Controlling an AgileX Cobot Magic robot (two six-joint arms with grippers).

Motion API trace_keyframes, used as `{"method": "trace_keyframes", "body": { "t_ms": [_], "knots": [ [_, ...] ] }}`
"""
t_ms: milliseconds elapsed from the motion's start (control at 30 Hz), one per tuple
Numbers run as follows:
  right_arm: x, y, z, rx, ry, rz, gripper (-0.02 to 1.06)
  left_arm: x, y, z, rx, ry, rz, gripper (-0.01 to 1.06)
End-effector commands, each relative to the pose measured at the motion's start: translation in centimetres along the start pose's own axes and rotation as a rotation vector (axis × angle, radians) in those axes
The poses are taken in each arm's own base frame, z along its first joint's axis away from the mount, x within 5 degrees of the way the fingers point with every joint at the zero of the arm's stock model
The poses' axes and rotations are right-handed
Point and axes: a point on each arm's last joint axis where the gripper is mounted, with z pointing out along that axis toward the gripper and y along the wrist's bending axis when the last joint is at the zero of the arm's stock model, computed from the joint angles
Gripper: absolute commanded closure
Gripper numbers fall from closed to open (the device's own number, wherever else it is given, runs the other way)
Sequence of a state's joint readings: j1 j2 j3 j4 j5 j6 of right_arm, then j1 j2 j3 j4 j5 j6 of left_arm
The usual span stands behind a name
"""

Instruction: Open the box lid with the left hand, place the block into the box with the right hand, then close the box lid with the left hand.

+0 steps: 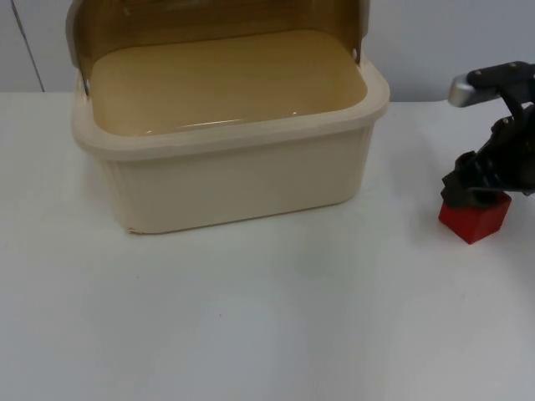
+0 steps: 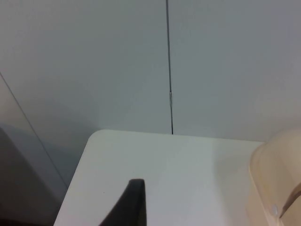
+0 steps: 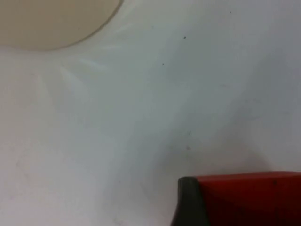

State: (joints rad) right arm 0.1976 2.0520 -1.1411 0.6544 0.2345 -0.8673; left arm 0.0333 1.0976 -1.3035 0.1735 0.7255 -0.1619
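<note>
One box (image 1: 242, 188), lid (image 1: 209, 21) up | one block (image 1: 476, 219), right pincer (image 1: 478, 199) clamped

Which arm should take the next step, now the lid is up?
Right. The right gripper is at the red block on the table, right of the box, whose lid stands open. The left gripper waits beside the box, near the table's corner.

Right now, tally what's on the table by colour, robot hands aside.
Cream: 1, the cream plastic box with its translucent brown hinged lid raised.
Red: 1, the small red cube block under the right hand.
Total: 2.
</note>
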Motion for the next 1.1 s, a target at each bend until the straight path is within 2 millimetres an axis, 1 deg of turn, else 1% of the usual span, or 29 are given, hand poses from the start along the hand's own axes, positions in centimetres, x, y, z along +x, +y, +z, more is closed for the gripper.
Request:
{"method": "trace_keyframes", "body": {
  "t_ms": [0,167,233,300,333,400,500,533,667,700,800,833,867,967,1000,1033,1067],
  "knots": [
    [0.0,-0.2,0.0,0.007,-0.003,0.013,1.04,0.1,0.1,0.1,-0.004,0.003,0.003,0.00],
    [-0.1,0.1,-0.5,-0.027,0.013,0.011,1.04,0.1,0.1,0.1,-0.004,0.003,0.003,0.00],
    [-0.5,0.2,-1.2,-0.033,0.004,0.002,1.04,0.1,0.1,0.1,-0.004,0.003,0.003,0.00],
    [-1.0,0.1,-2.4,-0.018,-0.015,-0.035,1.04,0.1,0.1,0.1,-0.004,0.003,0.003,0.00],
    [-1.0,0.1,-2.4,-0.018,-0.015,-0.035,1.04,0.1,0.1,0.1,-0.004,0.003,0.003,0.00],
    [-1.8,0.0,-3.8,0.005,-0.041,-0.057,1.04,0.1,0.1,0.1,-0.004,0.003,0.003,0.00],
    [-2.9,0.1,-6.6,0.026,-0.082,-0.077,1.04,0.1,0.1,0.1,-0.004,0.003,0.003,0.00],
    [-2.9,0.1,-6.6,0.026,-0.082,-0.077,1.04,0.1,0.1,0.1,-0.004,0.003,0.003,0.00],
    [-4.0,0.9,-11.2,-0.001,-0.131,-0.063,1.04,0.0,0.1,0.1,-0.010,-0.006,0.012,0.00],
    [-4.0,0.9,-11.2,-0.001,-0.131,-0.063,1.04,0.0,0.1,0.1,-0.010,-0.006,0.012,0.00],
    [-4.3,1.6,-14.6,-0.027,-0.149,-0.078,1.04,-0.1,0.2,0.1,-0.017,-0.011,0.020,0.00],
    [-4.3,1.8,-16.2,-0.021,-0.152,-0.085,1.04,-0.1,0.2,0.1,-0.016,-0.013,0.020,0.00],
    [-4.3,1.8,-16.2,-0.021,-0.152,-0.085,1.04,-0.1,0.2,0.1,-0.016,-0.013,0.020,0.00],
    [-3.8,1.8,-19.4,0.044,-0.132,-0.103,1.04,-0.1,0.2,0.1,-0.016,-0.017,0.020,0.00],
    [-3.8,1.8,-19.4,0.044,-0.132,-0.103,1.04,-0.1,0.2,0.1,-0.016,-0.017,0.020,0.00],
    [-3.7,1.8,-20.7,0.064,-0.137,-0.075,1.04,-0.1,0.2,0.1,-0.015,-0.019,0.020,0.00],
    [-3.5,1.9,-22.3,0.089,-0.151,-0.041,1.04,-0.1,0.2,0.1,-0.015,-0.019,0.020,0.00]
  ]
}}
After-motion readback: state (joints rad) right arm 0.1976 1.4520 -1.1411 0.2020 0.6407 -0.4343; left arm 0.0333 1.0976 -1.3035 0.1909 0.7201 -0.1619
